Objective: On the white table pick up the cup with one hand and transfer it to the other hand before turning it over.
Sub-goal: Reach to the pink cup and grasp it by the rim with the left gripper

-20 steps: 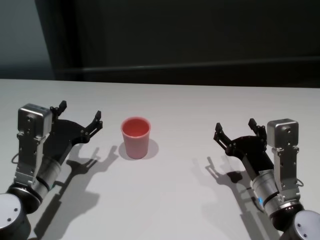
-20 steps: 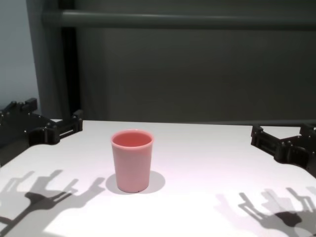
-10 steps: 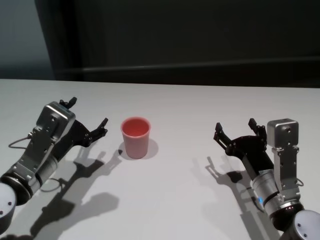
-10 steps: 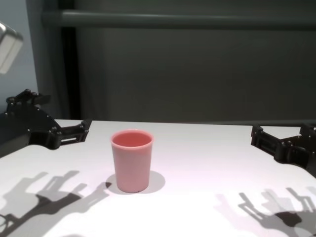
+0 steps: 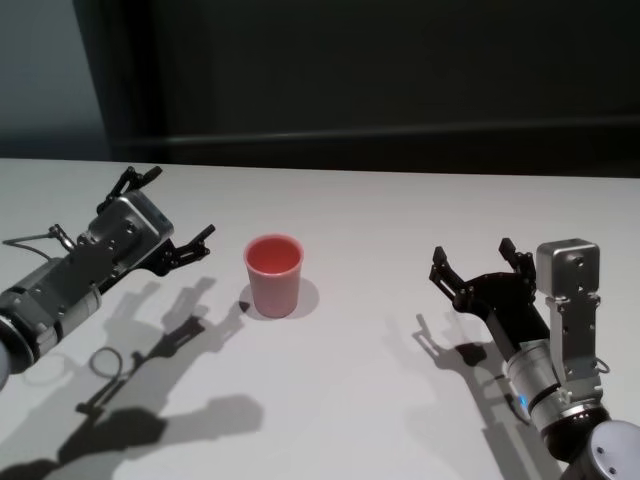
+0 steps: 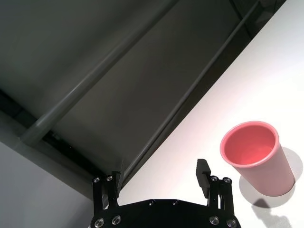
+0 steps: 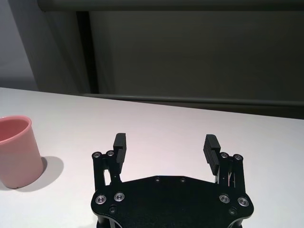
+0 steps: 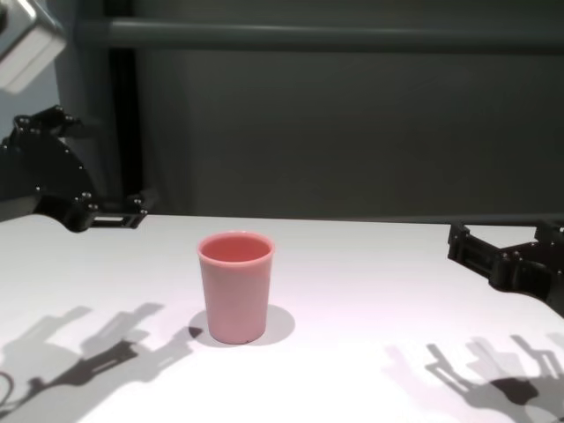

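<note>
The pink cup (image 5: 273, 276) stands upright, mouth up, on the white table (image 5: 370, 400), left of the middle. My left gripper (image 5: 172, 203) is open and empty, rolled onto its side, raised above the table just left of the cup and apart from it. The left wrist view shows the cup (image 6: 259, 159) off to one side of the open gripper (image 6: 159, 168), not between the fingers. My right gripper (image 5: 471, 252) is open and empty, low over the table well to the right of the cup. The cup also shows in the chest view (image 8: 234, 286) and in the right wrist view (image 7: 16, 152).
A dark wall with a horizontal rail (image 8: 335, 35) runs behind the table's far edge (image 5: 400, 170). Arm shadows fall on the tabletop in front of both grippers.
My left arm has lifted and rolled, so its gripper now lies on its side and higher above the table. The cup and the right arm have not moved.
</note>
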`<state>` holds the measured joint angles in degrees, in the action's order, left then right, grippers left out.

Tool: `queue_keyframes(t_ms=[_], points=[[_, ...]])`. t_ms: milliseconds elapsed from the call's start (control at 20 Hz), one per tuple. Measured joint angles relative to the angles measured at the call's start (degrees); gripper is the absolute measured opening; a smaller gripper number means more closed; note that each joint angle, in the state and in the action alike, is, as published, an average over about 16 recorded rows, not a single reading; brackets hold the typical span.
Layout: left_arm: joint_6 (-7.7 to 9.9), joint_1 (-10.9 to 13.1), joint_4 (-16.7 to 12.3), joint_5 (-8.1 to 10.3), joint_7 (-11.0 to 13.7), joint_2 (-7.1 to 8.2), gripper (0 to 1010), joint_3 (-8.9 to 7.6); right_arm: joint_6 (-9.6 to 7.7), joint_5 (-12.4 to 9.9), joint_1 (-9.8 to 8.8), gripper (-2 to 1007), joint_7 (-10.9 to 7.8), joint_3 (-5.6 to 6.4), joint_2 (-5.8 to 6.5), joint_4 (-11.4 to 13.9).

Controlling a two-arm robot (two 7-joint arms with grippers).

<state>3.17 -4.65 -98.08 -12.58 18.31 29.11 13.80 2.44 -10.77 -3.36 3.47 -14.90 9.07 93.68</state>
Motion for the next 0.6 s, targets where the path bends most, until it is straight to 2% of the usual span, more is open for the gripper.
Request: queue_keyframes(t_ms=[300, 600], points=[[-0.82, -2.6, -2.3, -4.54, 4.2, 4.23, 1003, 2.24, 0.0, 0.0, 0.0, 1002, 0.0, 0.0, 0.0, 0.0], [-1.97, -6.5, -3.5, -8.97, 9.1, 8.39, 1003, 5.86, 0.0, 0.0, 0.0, 1002, 0.0, 0.0, 0.0, 0.0]])
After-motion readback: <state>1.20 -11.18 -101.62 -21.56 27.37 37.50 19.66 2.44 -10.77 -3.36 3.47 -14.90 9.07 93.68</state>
